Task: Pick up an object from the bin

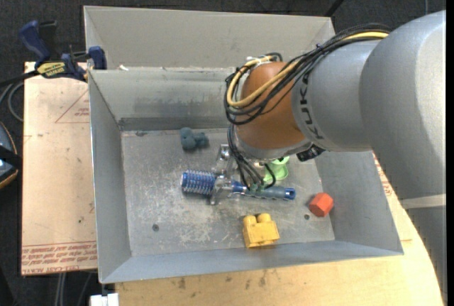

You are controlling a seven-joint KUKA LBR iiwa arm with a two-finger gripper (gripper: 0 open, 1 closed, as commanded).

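Arm point(404, 99): grey, entered from the right and carried high over the bin point(106, 177). An orange cover point(266, 113) is fitted at its wrist, and yellow and black cables point(241, 84) are looped round that cover.

Gripper point(225, 186): lowered beneath the cover to the middle of the bin floor. It is set over the brush, at the place where bristles meet handle. How far it is parted cannot be told, nor whether anything is gripped, since much of it is masked by cover and cables.

Brush point(201, 183): blue, laid flat on the floor. The bristled head is turned to the left and the thin handle is run out to the right, its tip seen beyond the gripper.

Block point(259, 230): yellow, placed on the near side of the floor, just near of the brush handle and apart from it.

Cube point(320, 204): orange, placed right of the handle tip, towards the right wall.

Green piece point(278, 170): partly covered by the arm, just far of the handle. Its shape cannot be made out.

Lump point(191, 139): grey-blue, placed on the far side of the floor, left of the cover and apart from the brush.
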